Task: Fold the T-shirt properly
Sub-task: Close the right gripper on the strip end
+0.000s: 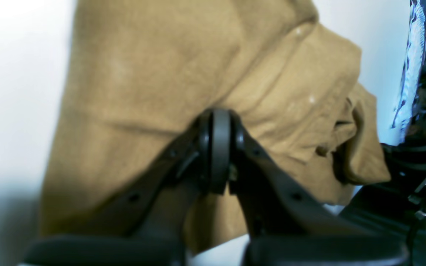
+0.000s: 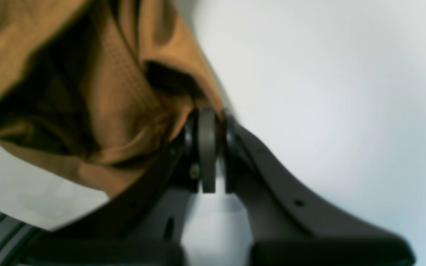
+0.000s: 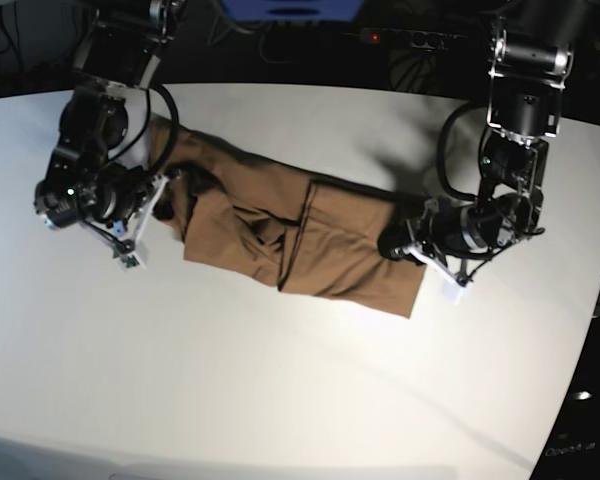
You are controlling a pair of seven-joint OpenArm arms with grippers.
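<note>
The brown T-shirt (image 3: 320, 240) lies stretched in a crumpled band across the white table, with folds near its middle. My left gripper (image 3: 395, 243) is at the cloth's right end in the base view. In the left wrist view that gripper (image 1: 215, 122) is shut, and the T-shirt (image 1: 154, 74) is pinched between its pads. My right gripper (image 3: 165, 195) is at the cloth's left end in the base view. The right wrist view shows this gripper (image 2: 209, 118) shut on a bunched edge of the T-shirt (image 2: 117, 92), which hangs in dark folds to its left.
The white table (image 3: 280, 380) spreads in front of the cloth. Its curved right edge (image 3: 590, 330) borders a dark floor. Dark equipment and cables stand behind the far edge (image 3: 400, 40). A patterned object (image 1: 412, 55) shows beyond the table in the left wrist view.
</note>
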